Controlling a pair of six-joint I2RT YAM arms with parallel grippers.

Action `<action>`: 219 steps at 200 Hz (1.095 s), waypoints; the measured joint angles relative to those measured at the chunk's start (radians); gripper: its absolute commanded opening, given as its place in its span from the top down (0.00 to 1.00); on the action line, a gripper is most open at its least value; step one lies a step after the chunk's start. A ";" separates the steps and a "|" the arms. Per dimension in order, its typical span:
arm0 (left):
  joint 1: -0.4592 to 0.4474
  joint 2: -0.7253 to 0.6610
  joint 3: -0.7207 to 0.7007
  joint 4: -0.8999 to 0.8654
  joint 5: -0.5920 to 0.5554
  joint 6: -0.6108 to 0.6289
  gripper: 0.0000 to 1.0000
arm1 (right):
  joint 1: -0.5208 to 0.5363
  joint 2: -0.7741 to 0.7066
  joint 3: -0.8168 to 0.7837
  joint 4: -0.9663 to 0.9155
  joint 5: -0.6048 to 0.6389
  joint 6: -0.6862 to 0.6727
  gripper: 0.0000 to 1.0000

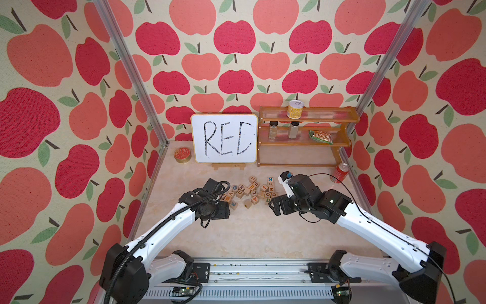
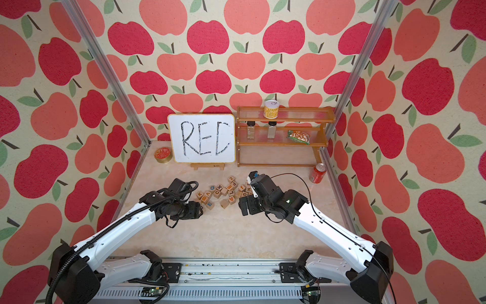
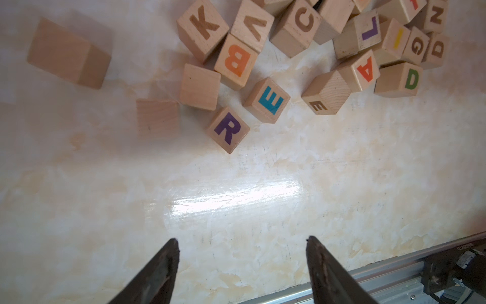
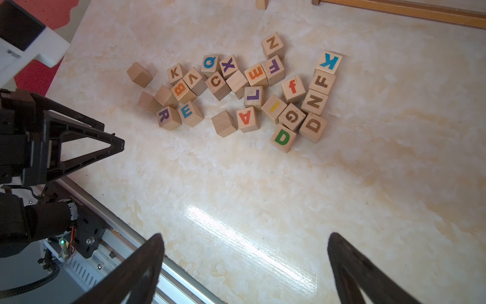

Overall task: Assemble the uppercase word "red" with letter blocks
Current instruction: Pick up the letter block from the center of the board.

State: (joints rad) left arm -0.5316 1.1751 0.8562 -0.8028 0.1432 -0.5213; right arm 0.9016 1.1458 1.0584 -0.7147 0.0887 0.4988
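The letter blocks sit at the near edge of a loose pile. The purple R lies right beside the blue E. The green D sits further right. My left gripper hovers just in front of the R, open, with only bare table between its fingers. My right gripper hangs open and empty near the green D. In both top views the left arm hides the R.
Several other letter blocks crowd behind, including an orange-brown D touching the green one. At the back stand a whiteboard, a wooden shelf, a red tin and a red can. A metal rail edges the front.
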 measured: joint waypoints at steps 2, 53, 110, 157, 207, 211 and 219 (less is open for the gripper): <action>0.003 0.005 0.000 0.002 0.003 0.000 0.27 | 0.000 0.001 0.000 0.001 0.000 0.000 0.01; 0.052 0.127 0.009 0.061 0.039 0.037 0.27 | 0.000 0.020 0.003 0.008 0.021 -0.001 0.01; 0.056 0.290 0.092 0.106 0.049 0.104 0.25 | 0.000 0.063 0.038 0.009 0.054 -0.026 0.01; 0.062 0.384 0.142 0.122 0.049 0.179 0.23 | -0.003 0.088 0.058 0.009 0.071 -0.038 0.01; 0.063 0.460 0.166 0.132 0.050 0.253 0.22 | -0.023 0.098 0.066 0.008 0.079 -0.038 0.01; 0.063 0.466 0.166 0.134 0.050 0.259 0.22 | -0.024 0.098 0.066 0.008 0.079 -0.038 0.01; 0.063 0.477 0.166 0.136 0.050 0.270 0.22 | -0.026 0.098 0.066 0.008 0.079 -0.038 0.01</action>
State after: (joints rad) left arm -0.4690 1.6520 1.0225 -0.6666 0.1928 -0.2508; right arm 0.8757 1.2438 1.1240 -0.7067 0.1673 0.4606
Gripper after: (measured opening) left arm 0.775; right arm 0.991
